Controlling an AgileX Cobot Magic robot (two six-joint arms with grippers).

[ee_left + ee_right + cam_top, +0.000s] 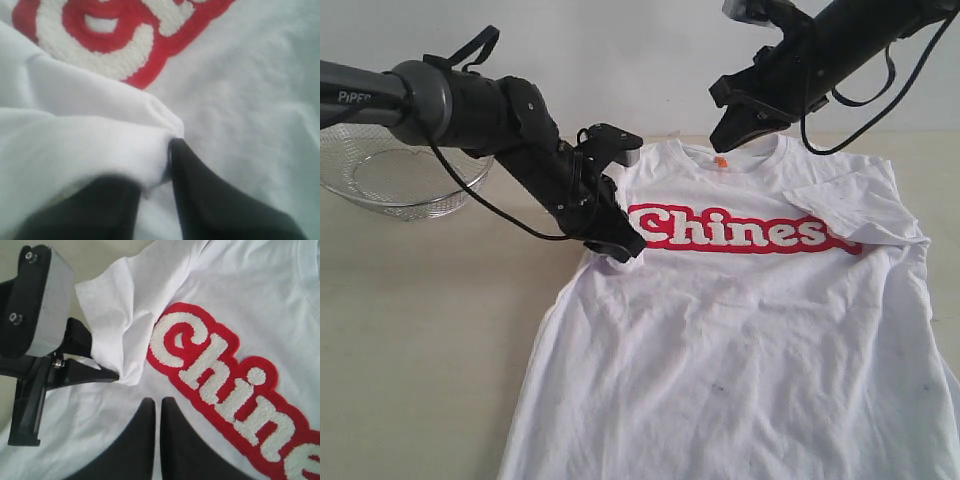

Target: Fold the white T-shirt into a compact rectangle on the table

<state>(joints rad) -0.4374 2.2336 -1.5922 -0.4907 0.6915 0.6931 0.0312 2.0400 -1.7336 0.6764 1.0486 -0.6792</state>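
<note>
1. Exterior view:
   - The white T-shirt (740,340) lies chest-up on the tabletop (420,340), collar at the far side, hem toward the cam.
   - The left tool (620,245) is down at the "C" end of the red lettering (740,230). It sits on the left sleeve (610,215), which is turned inward, prob. to give that side a straight edge.
   - The right sleeve (840,205) lies folded in over the letters' other end, so that side looks done.
   - The right tool (730,130) hangs above the collar by the orange neck tag (720,161), touching nothing visible. It is likely parked clear so it drags no cloth.
   - The wire basket (390,185) sits well apart and plays no part.
2. Left wrist view:
   - The left tool (150,170) has a fold of white sleeve cloth between its fingers, just beside the lettering.
   - It looks like a pinch on the shirt; how tight it is I can't tell.
   - The fold rests on the chest, so letting go seems the next step.
3. Right wrist view:
   - The right tool (157,402) has its fingers pressed together w/ only a thin slit, nothing in it.
   - Below it are the lettering and the folded sleeve, w/ the left tool's tip touching the sleeve edge.
</note>
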